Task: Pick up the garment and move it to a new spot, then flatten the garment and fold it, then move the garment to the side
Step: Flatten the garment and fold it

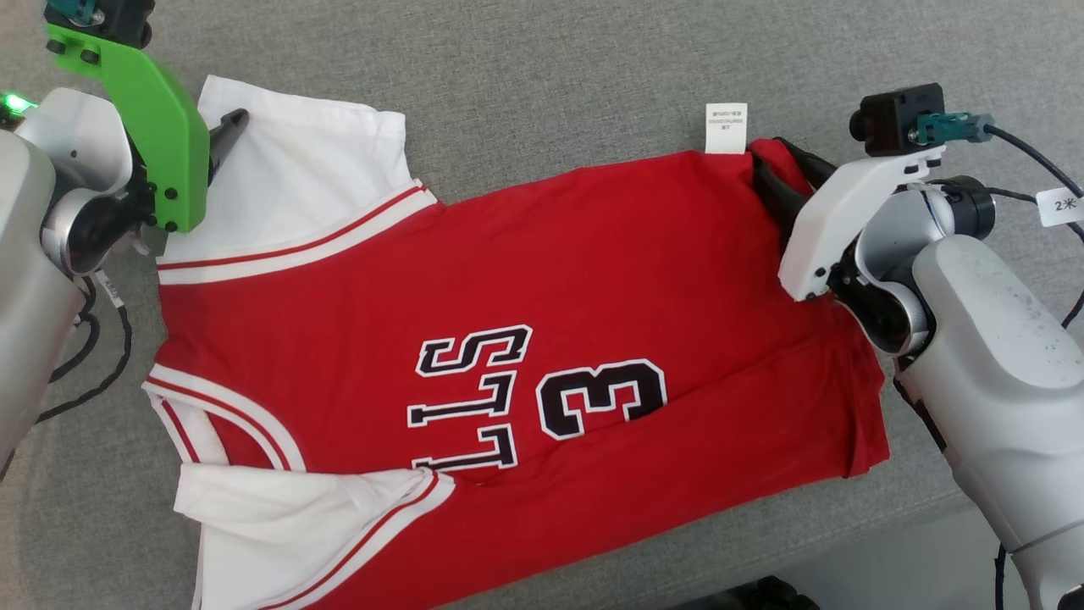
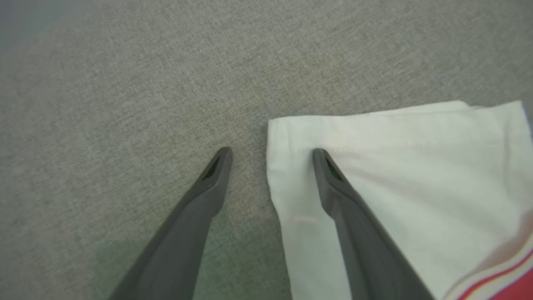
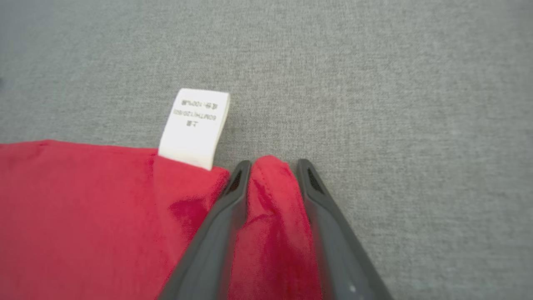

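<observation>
A red jersey with white sleeves, the garment [image 1: 508, 339], lies spread flat on the grey fabric surface, its black "3" and letters facing up. My right gripper [image 1: 775, 165] is at its far right corner. In the right wrist view, the right gripper [image 3: 272, 166] has both fingers pressed against a bunched fold of the red garment [image 3: 83, 208], beside the white care label [image 3: 193, 127]. My left gripper [image 2: 270, 154] stands open at the far left corner: one finger rests on the white sleeve [image 2: 416, 166], the other on bare surface.
The grey fabric surface [image 1: 550, 68] stretches beyond the jersey. Its front edge [image 1: 931, 517] runs across the lower right, with a dark object [image 1: 754, 593] below it. Cables and a small tag [image 1: 1059, 203] hang by my right arm.
</observation>
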Robot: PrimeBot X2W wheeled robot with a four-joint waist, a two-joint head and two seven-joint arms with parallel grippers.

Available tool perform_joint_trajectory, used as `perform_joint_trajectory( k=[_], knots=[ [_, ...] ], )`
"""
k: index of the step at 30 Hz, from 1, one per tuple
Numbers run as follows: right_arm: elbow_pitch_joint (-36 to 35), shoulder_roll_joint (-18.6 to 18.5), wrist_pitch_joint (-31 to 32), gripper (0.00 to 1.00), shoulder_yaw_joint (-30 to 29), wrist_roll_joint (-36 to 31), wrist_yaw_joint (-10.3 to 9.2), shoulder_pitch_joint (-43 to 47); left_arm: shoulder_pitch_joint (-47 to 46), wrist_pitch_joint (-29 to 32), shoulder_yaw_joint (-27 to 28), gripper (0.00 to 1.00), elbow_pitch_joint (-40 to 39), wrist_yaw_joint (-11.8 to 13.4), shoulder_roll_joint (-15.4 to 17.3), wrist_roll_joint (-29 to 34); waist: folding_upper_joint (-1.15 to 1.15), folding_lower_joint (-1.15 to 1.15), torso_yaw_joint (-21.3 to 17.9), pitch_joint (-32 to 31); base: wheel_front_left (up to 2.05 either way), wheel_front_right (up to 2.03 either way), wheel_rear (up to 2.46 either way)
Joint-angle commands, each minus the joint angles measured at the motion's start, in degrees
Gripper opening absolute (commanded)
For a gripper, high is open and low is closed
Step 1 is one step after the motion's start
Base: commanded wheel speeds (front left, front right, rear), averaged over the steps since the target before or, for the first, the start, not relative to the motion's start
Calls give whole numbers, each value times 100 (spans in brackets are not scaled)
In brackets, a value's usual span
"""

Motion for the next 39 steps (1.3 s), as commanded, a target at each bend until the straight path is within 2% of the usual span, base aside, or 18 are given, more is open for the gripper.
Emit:
perform_joint_trajectory(
  k=[1,2,3,4,8,15,26,32,39],
  knots=[
    [18,42,1,44,207,92,4,49,1,60,-11,100,181,-14,2,-134,0,-1,-62,23,0,0,0],
    [13,24,-28,35,252,124,3,45,16,80,-6,100,214,-25,-28,-208,0,-1,-70,18,0,0,0],
    [9,0,-46,3,278,132,3,38,25,97,-5,46,237,-35,-50,-262,0,-1,-72,11,0,0,0],
    [15,-25,-71,0,298,153,2,30,17,88,-22,0,243,-43,-52,-278,0,-1,-71,0,0,0,0],
    [161,-133,-323,0,183,158,-3,-11,-34,-43,-68,0,259,-51,-13,-314,0,-1,-38,-113,0,0,0],
    [623,-32,-901,0,-242,-86,-2,14,-111,-469,-61,0,403,-58,112,-217,0,-1,62,-362,0,0,0],
    [1111,54,-1504,0,-667,-351,-2,278,208,-875,-78,0,468,-56,47,-532,0,-1,301,-974,0,0,0],
    [933,49,-1901,0,-687,-189,-2,579,524,-833,-203,0,90,-58,101,-963,0,-1,429,-1449,0,0,0],
    [701,-176,-2090,0,-677,99,-2,1095,996,-426,-432,0,-691,-59,484,-1504,0,-1,526,-1998,0,0,0]
  ],
)
